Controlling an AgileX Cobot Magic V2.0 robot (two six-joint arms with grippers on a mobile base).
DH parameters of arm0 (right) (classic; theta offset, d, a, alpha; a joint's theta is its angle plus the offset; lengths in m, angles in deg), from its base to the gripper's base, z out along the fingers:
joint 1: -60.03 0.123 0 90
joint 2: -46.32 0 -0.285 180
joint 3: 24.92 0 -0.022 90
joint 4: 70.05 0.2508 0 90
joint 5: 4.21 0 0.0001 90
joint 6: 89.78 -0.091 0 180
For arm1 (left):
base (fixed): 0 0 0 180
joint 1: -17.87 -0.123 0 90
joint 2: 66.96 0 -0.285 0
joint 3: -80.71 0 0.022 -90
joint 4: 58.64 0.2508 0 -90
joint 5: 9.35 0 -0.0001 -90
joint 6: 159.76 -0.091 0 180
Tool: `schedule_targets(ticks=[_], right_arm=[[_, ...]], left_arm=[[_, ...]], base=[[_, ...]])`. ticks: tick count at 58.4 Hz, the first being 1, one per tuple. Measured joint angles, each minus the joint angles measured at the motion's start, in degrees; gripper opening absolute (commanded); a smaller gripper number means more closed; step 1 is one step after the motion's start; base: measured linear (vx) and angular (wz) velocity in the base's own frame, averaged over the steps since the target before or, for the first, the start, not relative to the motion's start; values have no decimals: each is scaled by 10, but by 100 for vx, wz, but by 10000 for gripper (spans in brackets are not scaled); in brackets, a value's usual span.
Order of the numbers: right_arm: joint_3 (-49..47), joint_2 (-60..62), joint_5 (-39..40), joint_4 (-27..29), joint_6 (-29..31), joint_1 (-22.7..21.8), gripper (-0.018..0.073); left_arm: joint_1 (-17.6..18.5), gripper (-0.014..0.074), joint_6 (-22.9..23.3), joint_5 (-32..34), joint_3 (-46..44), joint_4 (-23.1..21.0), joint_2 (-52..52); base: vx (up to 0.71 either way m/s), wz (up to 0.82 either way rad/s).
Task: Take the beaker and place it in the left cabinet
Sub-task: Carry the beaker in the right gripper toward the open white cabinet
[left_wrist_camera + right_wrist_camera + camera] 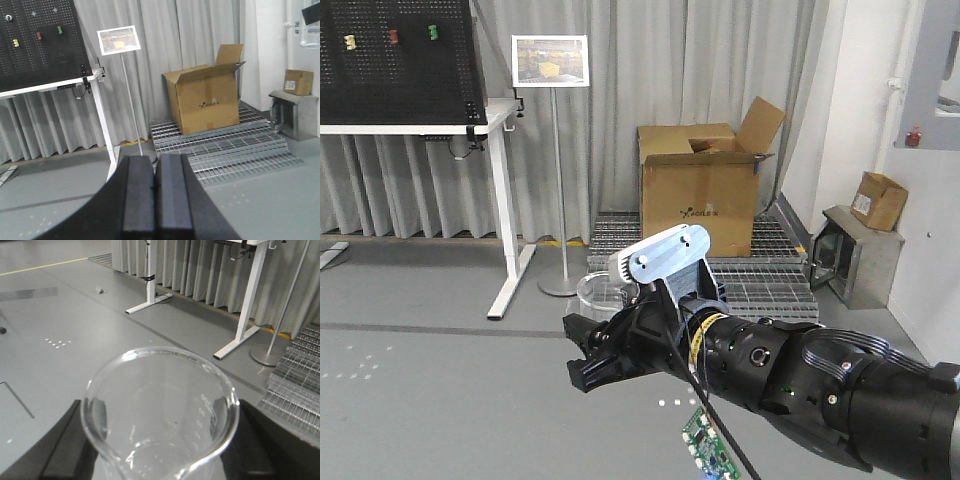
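The carry step looks to be in hand: the right gripper (pixel 164 442) is clamped on the beaker (pixel 160 400), held above the grey floor (pixel 60 315) (the left gripper (pixel 155 200) is pressed closed on nothing), and since no view shows the left cabinet, the next move calls for finding it and keeping the glass level.

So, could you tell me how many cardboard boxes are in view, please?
2. The large open box stands on the metal grating; the small box sits on the grey metal unit to its right. More may be hidden behind the arm.
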State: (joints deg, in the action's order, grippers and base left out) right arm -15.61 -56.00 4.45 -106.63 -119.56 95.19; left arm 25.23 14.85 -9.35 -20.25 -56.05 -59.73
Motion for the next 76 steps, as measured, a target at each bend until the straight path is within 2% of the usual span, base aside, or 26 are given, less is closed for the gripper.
schedule_targets(ticks=[43,76], right_arm=[[0,0,0,0,0,0,-1],[0,0,1,0,0,0,-1]], left_arm=[[0,1,0,0,0,0,0],[0,1,0,0,0,0,0]], base=[[63,1],[46,-14]])
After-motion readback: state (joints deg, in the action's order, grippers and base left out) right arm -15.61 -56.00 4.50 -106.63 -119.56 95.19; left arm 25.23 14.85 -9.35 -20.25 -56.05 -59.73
